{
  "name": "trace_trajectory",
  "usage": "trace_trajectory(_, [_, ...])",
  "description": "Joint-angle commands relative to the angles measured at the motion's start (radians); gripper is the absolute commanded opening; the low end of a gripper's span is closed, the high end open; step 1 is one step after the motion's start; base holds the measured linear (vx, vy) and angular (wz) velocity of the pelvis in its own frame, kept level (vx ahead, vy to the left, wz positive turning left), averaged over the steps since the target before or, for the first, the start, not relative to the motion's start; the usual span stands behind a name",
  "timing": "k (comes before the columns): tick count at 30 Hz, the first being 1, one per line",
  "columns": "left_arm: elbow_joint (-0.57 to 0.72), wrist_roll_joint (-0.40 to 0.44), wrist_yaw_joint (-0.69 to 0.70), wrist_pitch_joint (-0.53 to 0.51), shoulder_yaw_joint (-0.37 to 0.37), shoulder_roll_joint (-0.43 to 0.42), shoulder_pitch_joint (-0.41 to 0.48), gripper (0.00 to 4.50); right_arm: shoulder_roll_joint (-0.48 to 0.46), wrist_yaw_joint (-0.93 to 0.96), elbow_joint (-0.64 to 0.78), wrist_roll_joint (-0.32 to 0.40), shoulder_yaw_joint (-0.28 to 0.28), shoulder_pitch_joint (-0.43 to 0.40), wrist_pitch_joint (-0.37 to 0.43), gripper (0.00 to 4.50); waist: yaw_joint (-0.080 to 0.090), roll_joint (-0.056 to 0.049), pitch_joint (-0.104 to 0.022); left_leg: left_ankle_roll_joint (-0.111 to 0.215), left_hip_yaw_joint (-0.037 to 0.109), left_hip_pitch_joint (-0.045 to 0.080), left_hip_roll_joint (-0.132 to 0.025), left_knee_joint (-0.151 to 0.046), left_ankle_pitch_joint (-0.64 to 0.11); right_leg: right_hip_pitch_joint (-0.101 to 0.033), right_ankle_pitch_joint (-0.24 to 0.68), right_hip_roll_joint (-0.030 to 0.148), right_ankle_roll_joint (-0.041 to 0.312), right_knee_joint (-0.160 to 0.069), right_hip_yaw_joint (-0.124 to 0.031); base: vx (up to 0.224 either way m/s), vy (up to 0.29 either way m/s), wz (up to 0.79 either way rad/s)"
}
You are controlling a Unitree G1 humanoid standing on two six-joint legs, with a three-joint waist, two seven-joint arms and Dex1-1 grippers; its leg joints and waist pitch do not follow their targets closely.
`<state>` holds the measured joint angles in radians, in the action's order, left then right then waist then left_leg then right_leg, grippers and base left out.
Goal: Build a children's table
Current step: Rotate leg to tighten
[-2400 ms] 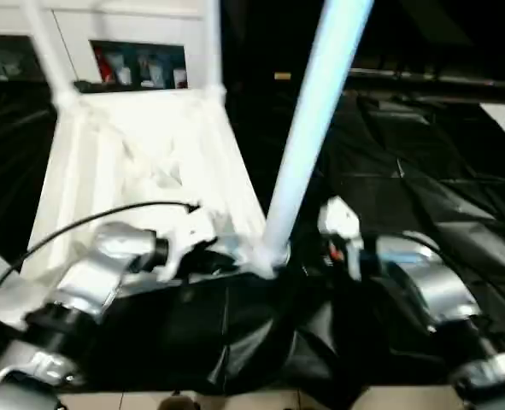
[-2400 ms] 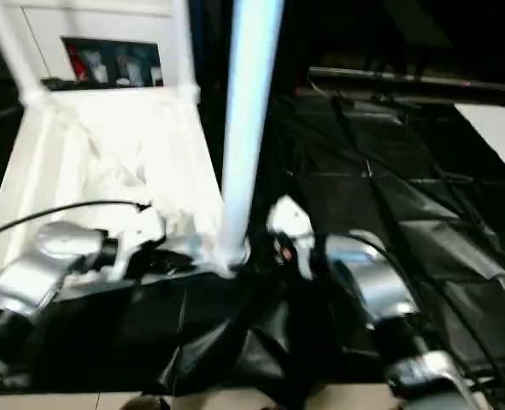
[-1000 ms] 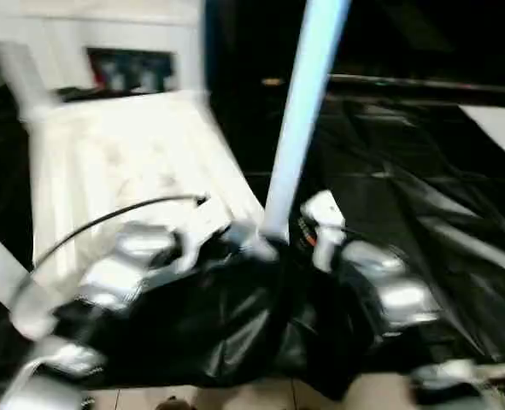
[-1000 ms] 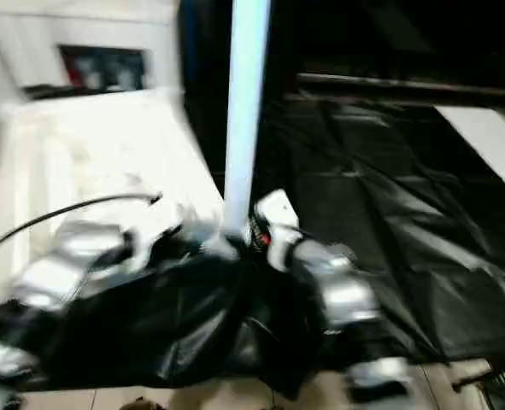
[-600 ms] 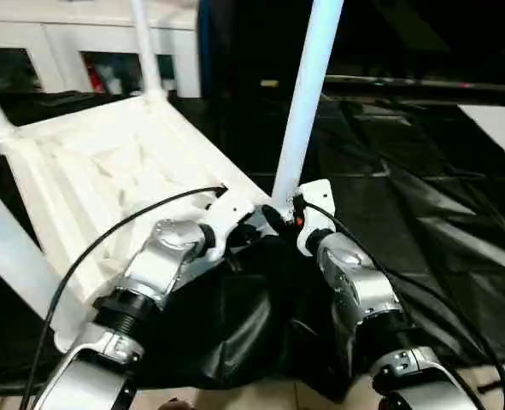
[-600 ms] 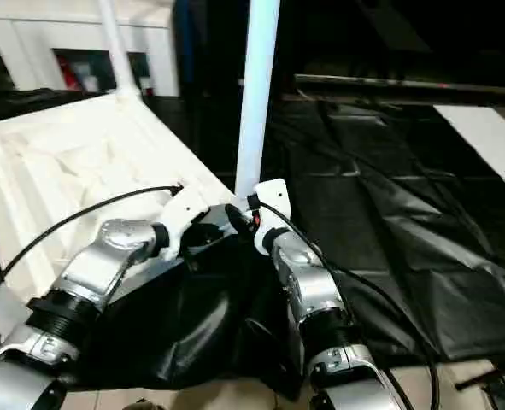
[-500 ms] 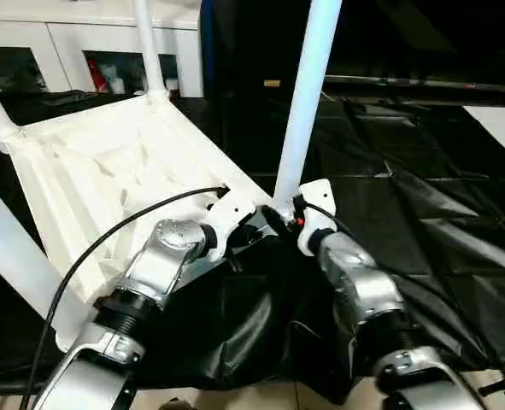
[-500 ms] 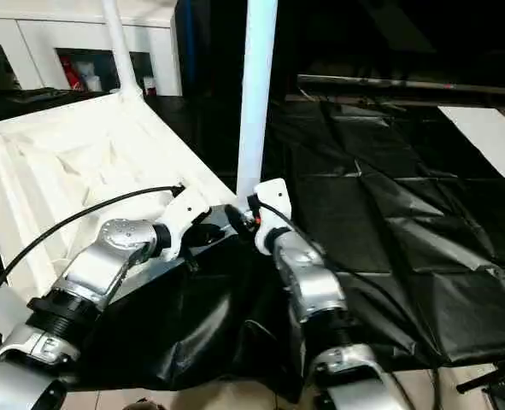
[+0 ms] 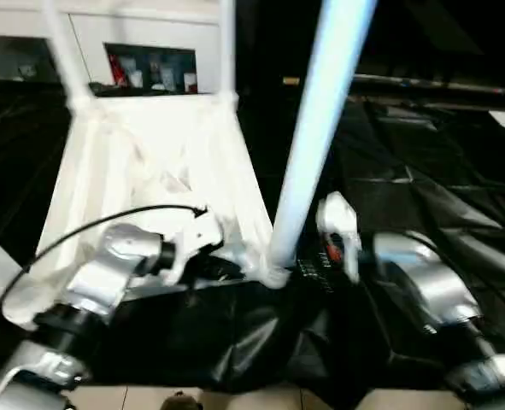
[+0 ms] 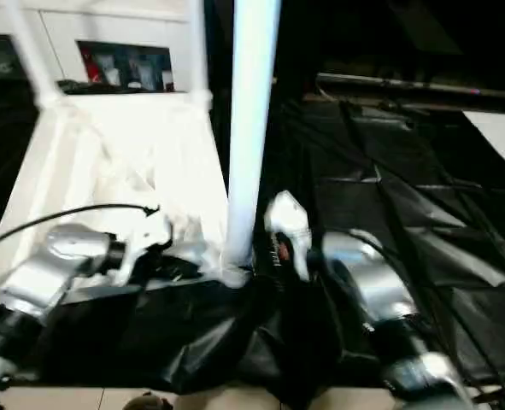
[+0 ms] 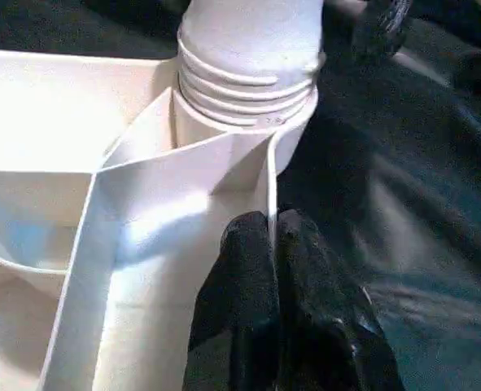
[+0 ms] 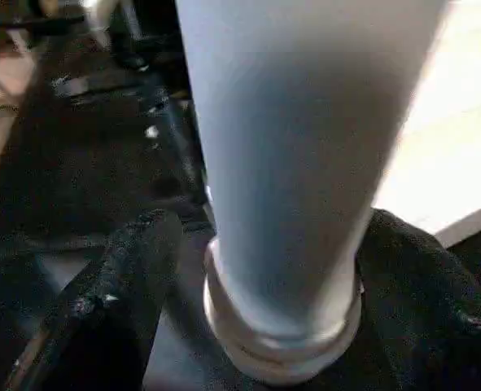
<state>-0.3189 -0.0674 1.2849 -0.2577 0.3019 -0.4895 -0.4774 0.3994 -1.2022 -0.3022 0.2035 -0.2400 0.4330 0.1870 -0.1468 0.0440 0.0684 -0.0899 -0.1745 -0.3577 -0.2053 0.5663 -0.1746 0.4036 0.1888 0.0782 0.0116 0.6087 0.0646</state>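
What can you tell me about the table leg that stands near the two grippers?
The leg is a long, smooth white tube, plastic by its look. It stands almost upright in the near corner socket of the upturned top, with thread rings showing at its base. The right gripper brackets the base with fingers spread; contact is unclear.

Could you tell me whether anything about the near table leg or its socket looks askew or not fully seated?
Yes: the near leg is not fully home. In the left wrist view several of its thread ridges stand exposed above the corner socket of the table top. It stands roughly upright; nothing looks cracked or spilled.
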Motion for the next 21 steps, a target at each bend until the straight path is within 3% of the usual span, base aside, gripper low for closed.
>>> trace_trajectory(1, [0.022, -0.013, 0.046, -0.004, 0.039, 0.006, 0.006, 0.0, 0.013, -0.034, 0.008, -0.004, -0.019, -0.004, 0.002, 3.54, 0.004, -0.012, -0.05, 0.042, 0.003, 0.009, -0.029, -0.068, -0.208, -0.043, 0.127, 0.062, 0.221, -0.062, -0.047, 0.0, 0.0, 0.0])
trace_trajectory(6, [0.017, -0.02, 0.066, 0.007, 0.045, 0.01, -0.007, 0.0, -0.002, -0.011, -0.011, -0.018, -0.026, 0.014, -0.01, 3.54, 0.004, -0.013, -0.047, 0.025, 0.004, 0.009, -0.029, -0.072, -0.236, -0.044, 0.199, 0.065, 0.211, -0.069, -0.048, 0.0, 0.0, 0.0])
trace_trajectory(12, [0.012, -0.017, 0.062, 0.011, 0.052, 0.024, -0.009, 0.0, -0.001, 0.0, -0.022, -0.05, -0.048, 0.014, -0.032, 3.54, 0.004, -0.013, -0.046, 0.024, 0.005, 0.009, -0.029, -0.072, -0.228, -0.044, 0.191, 0.064, 0.206, -0.069, -0.048, 0.0, 0.0, 0.0])
trace_trajectory(15, [-0.003, -0.011, 0.048, 0.025, 0.049, 0.026, -0.01, 0.0, -0.013, 0.028, -0.05, -0.079, -0.051, 0.028, -0.056, 3.2, 0.007, -0.012, -0.043, 0.023, 0.004, 0.009, -0.029, -0.073, -0.233, -0.042, 0.204, 0.063, 0.202, -0.071, -0.048, 0.0, 0.0, 0.0])
trace_trajectory(21, [-0.006, -0.012, 0.044, 0.028, 0.045, 0.026, -0.007, 0.0, -0.033, 0.039, -0.048, -0.058, -0.04, 0.044, -0.045, 2.85, 0.011, -0.01, -0.04, 0.02, 0.005, 0.01, -0.03, -0.076, -0.258, -0.04, 0.256, 0.065, 0.187, -0.076, -0.05, 0.0, 0.0, 0.0])
